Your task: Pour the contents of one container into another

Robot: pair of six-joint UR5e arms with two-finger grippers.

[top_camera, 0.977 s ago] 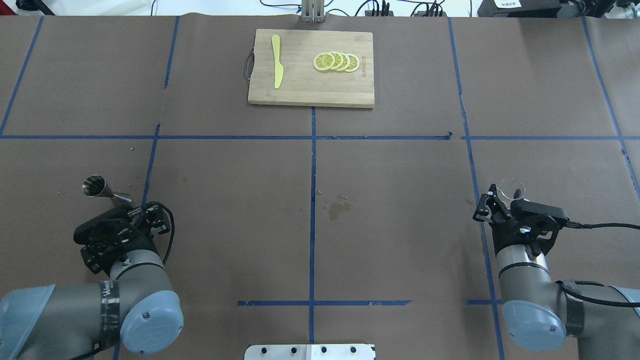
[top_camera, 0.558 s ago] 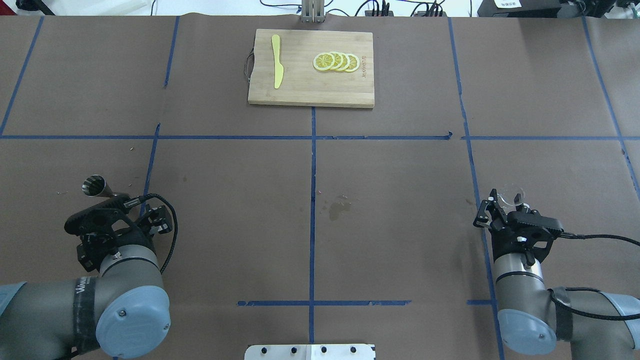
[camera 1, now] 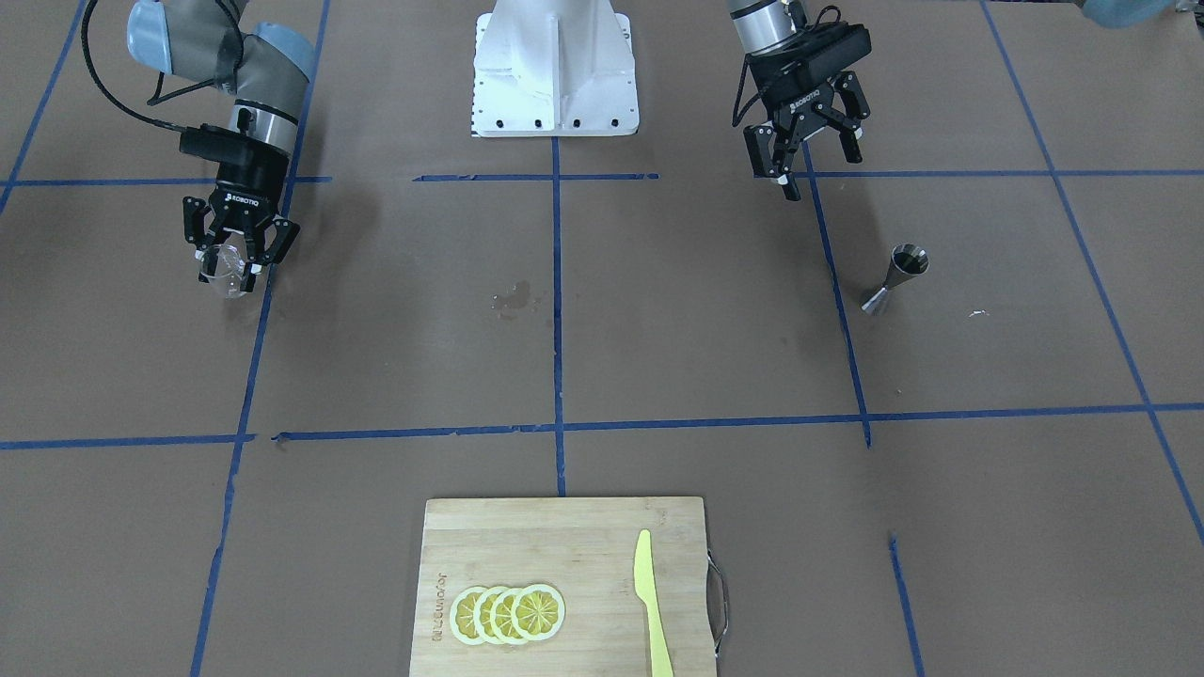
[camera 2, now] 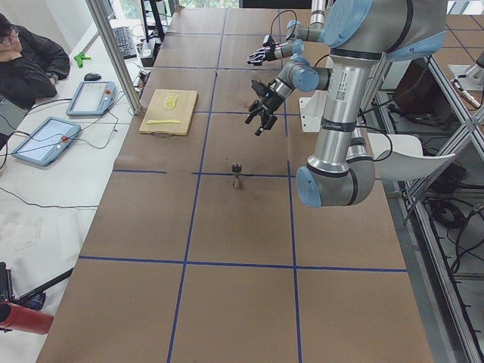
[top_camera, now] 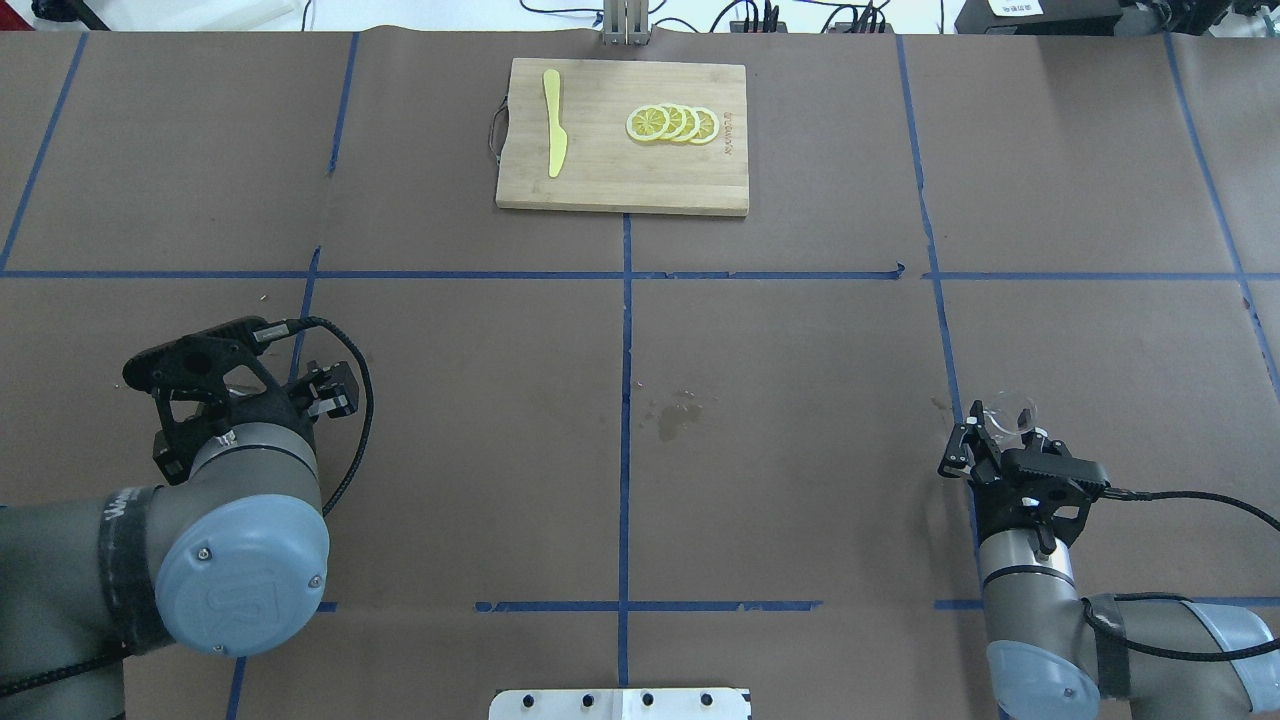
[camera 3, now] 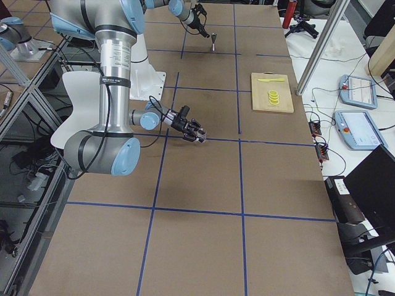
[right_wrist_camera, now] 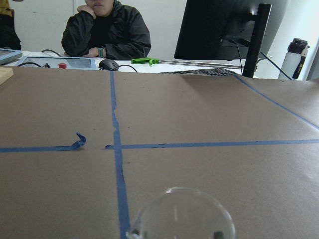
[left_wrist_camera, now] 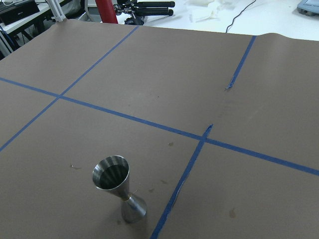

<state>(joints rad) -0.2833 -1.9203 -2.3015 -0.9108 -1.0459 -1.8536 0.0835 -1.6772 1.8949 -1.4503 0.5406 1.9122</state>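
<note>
Right end effector is pinching the clear measuring cup low over the worktop, rim level (likely so nothing spills in transit). Left end effector is hanging spread and empty, just short of the steel jigger, which is standing upright by a tape line, mouth up to receive. Farther off, the cutting board is lying unused.

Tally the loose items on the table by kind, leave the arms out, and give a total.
Clear measuring cup: 1
Steel jigger: 1
Wooden cutting board: 1
Yellow knife: 1
Lemon slices: 4
Total: 8
</note>
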